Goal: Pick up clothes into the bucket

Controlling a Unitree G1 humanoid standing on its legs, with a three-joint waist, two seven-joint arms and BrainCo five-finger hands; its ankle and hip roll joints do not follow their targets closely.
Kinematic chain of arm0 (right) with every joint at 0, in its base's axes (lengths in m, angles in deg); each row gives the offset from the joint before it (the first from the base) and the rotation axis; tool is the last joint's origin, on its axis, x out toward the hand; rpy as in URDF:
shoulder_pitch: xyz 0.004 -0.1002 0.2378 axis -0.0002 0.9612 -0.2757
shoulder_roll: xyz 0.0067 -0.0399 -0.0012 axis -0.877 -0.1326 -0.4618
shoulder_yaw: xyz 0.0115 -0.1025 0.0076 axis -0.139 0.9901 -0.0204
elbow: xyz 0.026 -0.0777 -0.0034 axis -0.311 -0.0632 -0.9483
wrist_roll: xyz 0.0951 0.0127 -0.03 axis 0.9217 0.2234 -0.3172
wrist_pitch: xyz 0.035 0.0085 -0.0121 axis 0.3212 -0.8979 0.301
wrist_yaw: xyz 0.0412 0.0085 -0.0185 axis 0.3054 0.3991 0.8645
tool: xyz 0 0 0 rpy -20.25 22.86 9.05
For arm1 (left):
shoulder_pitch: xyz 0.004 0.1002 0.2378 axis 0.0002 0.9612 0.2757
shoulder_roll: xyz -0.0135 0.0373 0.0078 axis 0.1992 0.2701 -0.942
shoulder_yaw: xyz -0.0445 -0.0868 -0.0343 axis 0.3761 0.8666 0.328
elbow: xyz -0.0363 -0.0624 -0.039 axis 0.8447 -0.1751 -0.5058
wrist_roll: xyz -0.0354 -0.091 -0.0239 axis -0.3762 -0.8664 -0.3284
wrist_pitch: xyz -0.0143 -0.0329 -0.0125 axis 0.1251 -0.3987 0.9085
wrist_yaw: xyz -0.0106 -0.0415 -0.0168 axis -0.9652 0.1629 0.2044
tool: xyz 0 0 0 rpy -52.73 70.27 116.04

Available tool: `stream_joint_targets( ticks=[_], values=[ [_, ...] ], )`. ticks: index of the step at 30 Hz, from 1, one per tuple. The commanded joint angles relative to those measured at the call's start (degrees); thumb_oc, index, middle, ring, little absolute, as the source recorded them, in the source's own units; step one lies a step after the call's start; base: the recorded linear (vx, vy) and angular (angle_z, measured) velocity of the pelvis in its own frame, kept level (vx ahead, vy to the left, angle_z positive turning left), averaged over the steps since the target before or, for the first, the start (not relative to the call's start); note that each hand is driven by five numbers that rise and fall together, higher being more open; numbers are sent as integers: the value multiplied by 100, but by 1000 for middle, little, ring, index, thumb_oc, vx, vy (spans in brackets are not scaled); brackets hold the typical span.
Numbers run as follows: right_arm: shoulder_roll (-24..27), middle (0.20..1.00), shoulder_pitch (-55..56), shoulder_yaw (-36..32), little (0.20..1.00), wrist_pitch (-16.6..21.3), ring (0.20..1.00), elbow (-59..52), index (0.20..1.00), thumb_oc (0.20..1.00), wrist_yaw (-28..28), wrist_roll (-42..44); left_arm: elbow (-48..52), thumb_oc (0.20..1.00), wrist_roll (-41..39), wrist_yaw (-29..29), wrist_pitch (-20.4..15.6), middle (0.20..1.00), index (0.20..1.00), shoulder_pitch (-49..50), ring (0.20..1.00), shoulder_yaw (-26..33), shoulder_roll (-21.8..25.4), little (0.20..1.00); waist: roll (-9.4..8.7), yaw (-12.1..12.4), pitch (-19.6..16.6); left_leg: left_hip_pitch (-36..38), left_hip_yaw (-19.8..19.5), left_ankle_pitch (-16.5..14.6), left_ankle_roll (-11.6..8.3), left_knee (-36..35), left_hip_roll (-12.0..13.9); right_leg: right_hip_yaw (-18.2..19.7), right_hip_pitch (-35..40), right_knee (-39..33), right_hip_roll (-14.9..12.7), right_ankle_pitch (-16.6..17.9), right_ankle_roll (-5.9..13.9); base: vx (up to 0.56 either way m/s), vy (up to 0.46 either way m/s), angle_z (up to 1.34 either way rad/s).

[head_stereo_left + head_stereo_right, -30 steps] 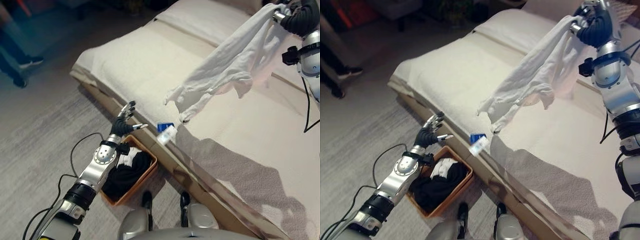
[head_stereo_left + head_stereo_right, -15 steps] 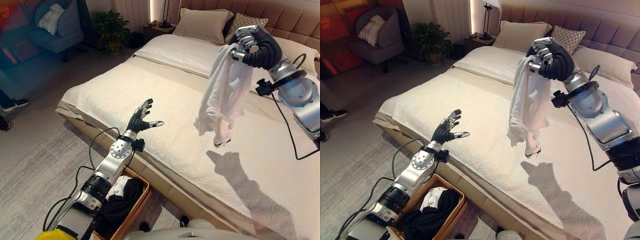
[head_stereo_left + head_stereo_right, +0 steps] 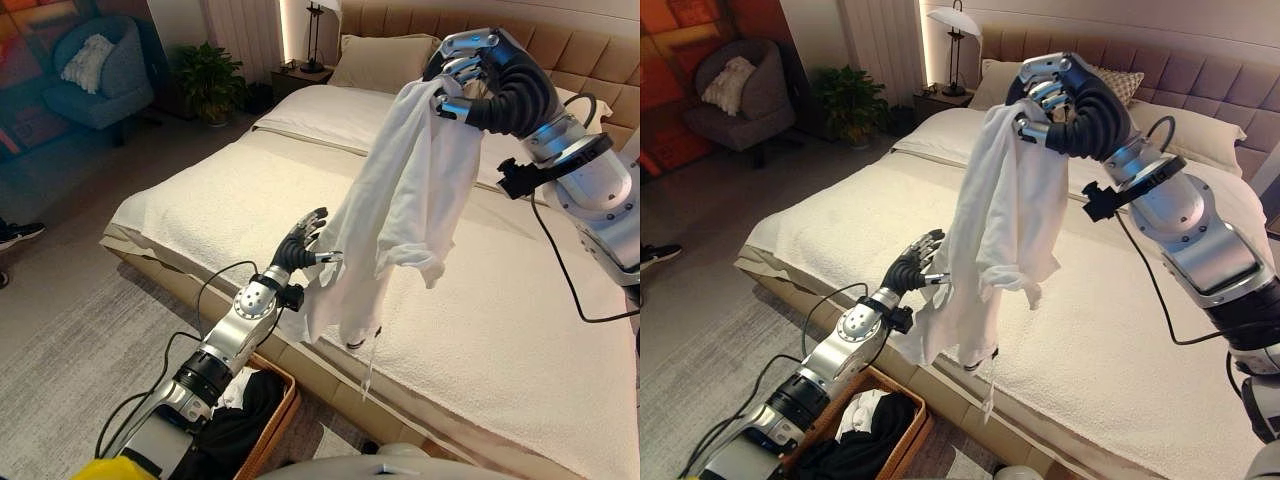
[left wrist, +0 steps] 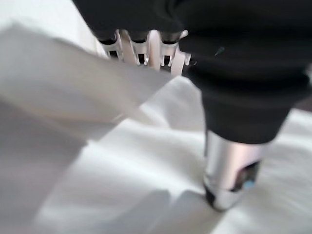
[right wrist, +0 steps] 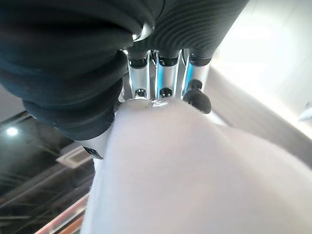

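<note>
Right robot hand clutches white shirt above bed edge; left robot hand open.

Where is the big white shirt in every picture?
Left eye view: the white shirt hangs mid-picture from the right hand, above the bed.
Right eye view: it hangs left of centre, with the left hand at its lower edge.
Left wrist view: white cloth spreads past the fingers.
Right wrist view: it bunches under the fingers.
Shared landmark: the right hand pinching the shirt's top.
</note>
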Motion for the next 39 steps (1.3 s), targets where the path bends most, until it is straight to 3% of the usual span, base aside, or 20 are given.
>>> stream_joint_targets(
  ticks=[1, 2, 10, 16, 22, 23, 24, 25, 34, 35, 38, 39],
  values=[
    [-85, 200, -251, 46, 200, 266, 200, -58, 200, 200, 70, 498, 157, 1000, -704, -399, -106, 1000, 1000, -494, 1000, -373, 185, 1000, -223, 136, -390, -205, -119, -614, -197, 565, 93, -181, -142, 317, -362, -33, 350, 0, 0, 0],
    [-95, 200, -383, 238, 200, 236, 200, -146, 200, 200, 160, 564, 339, 1000, -1401, -741, 25, 1000, 1000, -639, 1000, -698, 302, 1000, -211, 120, -400, -202, -126, -604, -208, 554, 94, -179, -129, 288, -357, -23, 349, 0, 0, 0],
    [-120, 200, -596, 813, 200, 219, 200, -324, 200, 200, 473, 993, 1057, 1000, -2771, -1530, 527, 1000, 1000, -1231, 1000, -1800, 975, 1000, -174, 90, -402, -227, -115, -546, -237, 530, 111, -201, -123, 183, -358, 55, 363, 0, 0, 0],
    [-196, 200, -611, 1012, 200, 186, 200, -493, 200, 200, 660, 1259, 941, 1000, -2845, -1610, 608, 1000, 1000, -1466, 1000, -2110, 865, 1000, -176, 79, -378, -233, -143, -529, -246, 532, 91, -232, -112, 187, -370, 61, 362, 0, 0, 0],
    [-442, 200, -435, 942, 200, 178, 200, -629, 200, 200, 724, 1541, 531, 1000, -3080, -1452, 669, 1000, 1000, -1250, 1000, -2015, 283, 1000, -193, 61, -370, -246, -177, -523, -239, 538, 77, -270, -97, 216, -383, 45, 351, 0, 0, 0],
    [-465, 200, -413, 923, 200, 174, 200, -651, 200, 200, 730, 1529, 519, 514, -3193, -1462, 712, 514, 514, -1189, 514, -1978, 214, 514, -198, 60, -372, -248, -182, -526, -235, 541, 75, -274, -98, 220, -383, 40, 351, 0, 0, 0],
    [-509, 200, -333, 864, 200, 162, 200, -652, 200, 200, 743, 1554, 513, 269, -3304, -1486, 751, 269, 269, -1090, 269, -1920, 143, 269, -199, 60, -371, -247, -187, -528, -232, 542, 74, -274, -94, 220, -383, 35, 349, 0, 0, 0],
    [-533, 200, -282, 825, 200, 153, 200, -670, 200, 200, 741, 1534, 530, 200, -3363, -1511, 785, 200, 200, -1003, 200, -1886, 96, 200, -202, 60, -379, -248, -192, -530, -231, 541, 75, -275, -95, 222, -383, 32, 348, 0, 0, 0],
    [-653, 200, 354, 268, 200, 54, 200, -539, 200, 200, 735, 1327, 715, 200, -4000, -1813, 1137, 200, 200, -14, 200, -1405, 18, 200, -213, 107, -403, -223, -223, -570, -205, 567, 64, -303, -54, 241, -399, -19, 327, 0, 0, 0],
    [-659, 369, 491, 138, 369, 46, 369, -535, 369, 369, 716, 1299, 744, 200, -4031, -1836, 1140, 200, 200, 107, 200, -1323, 45, 200, -219, 118, -412, -225, -232, -576, -202, 573, 62, -308, -53, 245, -402, -26, 325, 0, 0, 0],
    [-817, 526, 943, -307, 526, 51, 526, -443, 526, 526, 631, 1246, 835, 200, -4144, -1867, 1174, 200, 200, 550, 200, -1013, 99, 200, -210, 159, -398, -231, -254, -582, -193, 584, 55, -337, -45, 258, -410, -32, 321, -1, -4, 4],
    [-901, 677, 1151, -500, 677, 52, 677, -382, 677, 677, 596, 1237, 875, 200, -4196, -1901, 1230, 200, 200, 754, 200, -880, 128, 200, -214, 179, -399, -238, -273, -587, -187, 598, 49, -344, -40, 255, -417, -37, 318, 0, -5, 3]
  ],
)
